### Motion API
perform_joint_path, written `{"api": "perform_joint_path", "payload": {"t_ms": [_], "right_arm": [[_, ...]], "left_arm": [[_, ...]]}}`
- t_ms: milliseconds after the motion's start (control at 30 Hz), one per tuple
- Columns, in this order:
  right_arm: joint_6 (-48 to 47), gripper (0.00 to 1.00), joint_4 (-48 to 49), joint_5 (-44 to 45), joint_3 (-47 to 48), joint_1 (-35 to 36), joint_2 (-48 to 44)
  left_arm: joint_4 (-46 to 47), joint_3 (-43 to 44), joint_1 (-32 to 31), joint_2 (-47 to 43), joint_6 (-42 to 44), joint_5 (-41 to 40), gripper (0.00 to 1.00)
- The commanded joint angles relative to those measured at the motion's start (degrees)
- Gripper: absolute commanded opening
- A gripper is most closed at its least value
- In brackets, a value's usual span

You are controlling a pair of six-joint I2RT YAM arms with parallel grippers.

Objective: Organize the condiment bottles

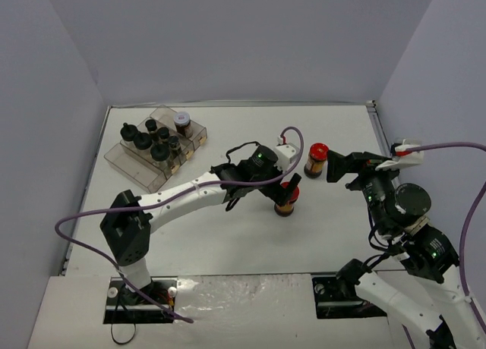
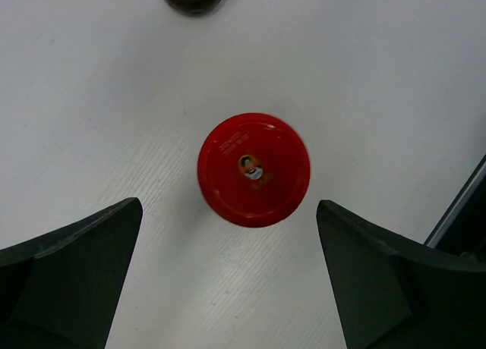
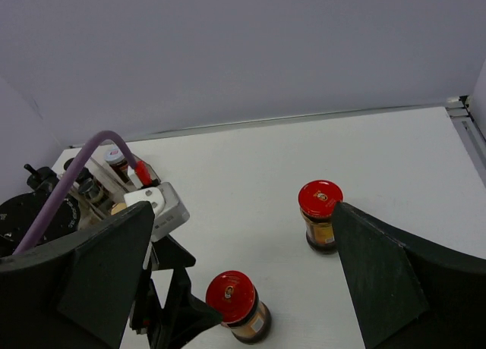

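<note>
Black fingers (image 2: 68,273) of the left gripper (image 2: 228,205) fill the lower left and lower right corners of our left-wrist view. Around them we see the white table (image 1: 228,243), which spreads across the overhead view. A clear compartment tray (image 1: 130,161) sits at its upper left. A purple cable (image 1: 76,239) loops at lower left. Several black-capped jars (image 1: 143,141) and one white-lidded jar (image 1: 181,120) stand in the tray. One red-lidded jar (image 1: 285,202) stands upright at centre frame, a second red-lidded jar (image 1: 316,159) up and to its right, well apart from the tray. We find both pincers spread wide and holding nothing. The left straddles the first jar, its fingers clear of the lid. The right gripper (image 1: 332,167) hangs high above the table, well away from the second jar.
</note>
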Motion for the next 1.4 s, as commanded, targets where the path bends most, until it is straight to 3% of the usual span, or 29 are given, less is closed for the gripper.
{"api": "perform_joint_path", "payload": {"t_ms": [0,100,333,567,733,833,867,1067,1233,1367], "right_arm": [[-1.00,1.00,1.98,2.37,1.57,-0.40,0.60],[-0.58,1.00,1.74,2.32,1.35,-0.37,0.49],[-0.85,1.00,1.57,1.97,0.97,-0.35,0.88],[-0.76,1.00,1.64,1.64,0.48,-0.37,1.34],[-0.76,1.00,1.66,1.44,0.13,-0.37,1.88],[-0.76,1.00,1.66,1.37,0.04,-0.37,2.07],[-0.71,1.00,1.66,1.30,-0.02,-0.37,2.07],[-0.67,1.00,1.66,1.18,-0.04,-0.37,2.27],[-0.76,1.00,1.87,0.87,0.21,-0.41,3.47],[-0.20,1.00,2.37,-0.30,1.02,-0.37,6.56]], "left_arm": [[6.36,5.45,-2.48,0.16,-0.52,0.47,0.97],[6.63,6.29,-3.67,2.15,-0.48,0.75,0.97],[1.74,12.15,-4.48,9.91,-0.13,-6.84,0.97],[-1.42,13.92,-4.55,11.98,-0.79,-10.07,0.97],[-2.50,13.86,-4.55,12.43,-1.34,-10.59,0.91],[-2.53,13.78,-4.55,12.44,-1.78,-10.08,0.80],[-2.51,13.71,-4.55,12.33,-1.85,-10.01,0.72],[-3.65,12.86,-4.45,9.33,-2.25,-10.74,0.05],[-7.15,10.44,-2.81,1.70,-3.80,-13.74,0.00],[-11.48,6.55,3.56,-7.04,-6.17,-15.69,0.00]]}}
